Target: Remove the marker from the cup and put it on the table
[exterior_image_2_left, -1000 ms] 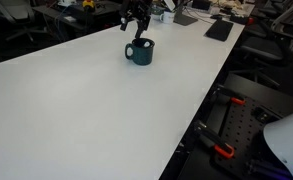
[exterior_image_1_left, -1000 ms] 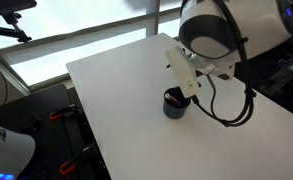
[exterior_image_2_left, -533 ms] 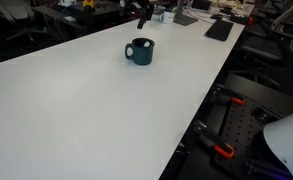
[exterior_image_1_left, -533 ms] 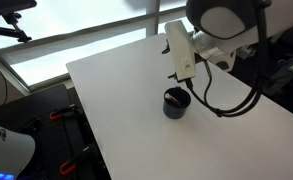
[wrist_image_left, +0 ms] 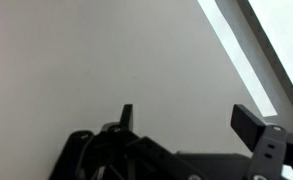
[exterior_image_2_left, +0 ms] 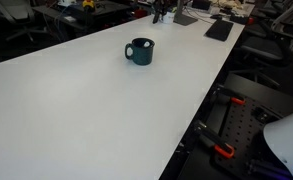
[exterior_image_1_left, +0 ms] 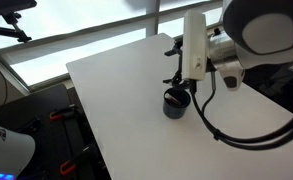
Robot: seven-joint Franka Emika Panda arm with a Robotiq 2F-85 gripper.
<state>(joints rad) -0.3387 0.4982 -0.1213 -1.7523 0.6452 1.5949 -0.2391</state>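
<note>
Dark teal cup point(exterior_image_1_left: 175, 104) stands straight below the gripper point(exterior_image_1_left: 173, 80), apart from it; fingers point(wrist_image_left: 248, 125) spread wide, gripping nothing in the wrist view; marker visible inside the cup.

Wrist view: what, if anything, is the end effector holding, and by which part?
Nothing that shows: the end effector has its fingers apart, with only bare table between them.

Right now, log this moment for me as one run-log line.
gripper: open, nothing between fingers, above cup | marker: visible inside cup | cup: upright on table
</note>
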